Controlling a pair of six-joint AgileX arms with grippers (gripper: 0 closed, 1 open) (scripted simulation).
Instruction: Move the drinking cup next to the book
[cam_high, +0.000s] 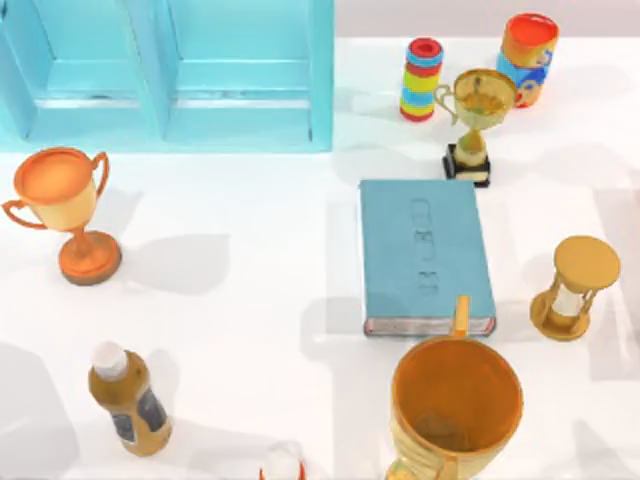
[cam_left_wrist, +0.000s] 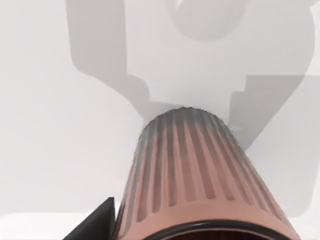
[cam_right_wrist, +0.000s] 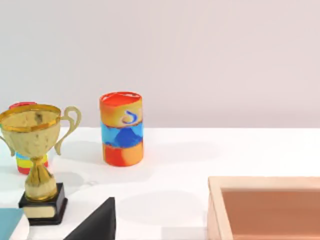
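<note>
Cup (cam_left_wrist: 200, 175) sits close under my left wrist camera, above bare desk (cam_left_wrist: 45, 100) (whether my left end effector pinches it, I cannot tell). Book (cam_high: 425, 255) lies mid-desk; placing the cup beside it remains.

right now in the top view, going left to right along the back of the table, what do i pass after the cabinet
striped stacked-ring cylinder → gold trophy cup on a black base → orange, blue and red can
</note>
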